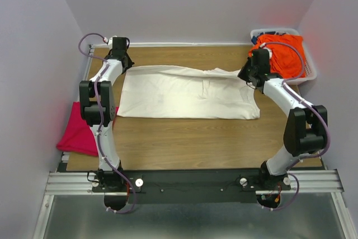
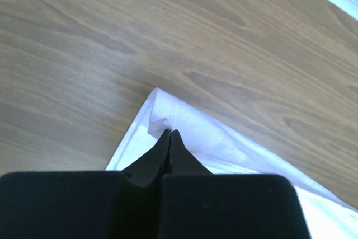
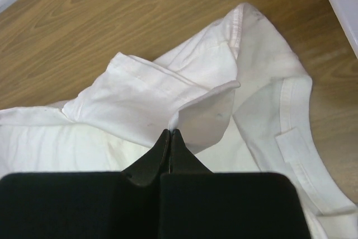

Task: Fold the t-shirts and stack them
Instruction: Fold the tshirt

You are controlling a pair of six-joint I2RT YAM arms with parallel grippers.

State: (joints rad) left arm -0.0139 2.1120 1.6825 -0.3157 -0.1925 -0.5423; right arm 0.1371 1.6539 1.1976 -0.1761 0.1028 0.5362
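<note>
Looking out from the near edge of the table (image 1: 196,144) and meeting the magenta-pink t-shirt (image 1: 78,130) first, lying folded flat over the table's left edge, just beside the left arm's elbow. Moving farther in and finding the cream-white t-shirt (image 1: 190,93) lying spread mostly flat across the middle of the wood, hemmed end to the left, collar end to the right. Pinching its far left corner with the left gripper (image 2: 170,132), fingers pressed together on a small tab of hemmed cloth, a little above the tabletop. Clamping a raised fold of the same shirt with the right gripper (image 3: 170,132), jaws closed tight on the cloth, holding that fold up off the layers beneath, with the ribbed neckline lying just to its right. Reaching the far right corner last and finding the bright orange t-shirt (image 1: 285,54) lying heaped inside the white lattice basket (image 1: 310,74), bulging above the rim, just beyond the right gripper and off the wooden surface.
</note>
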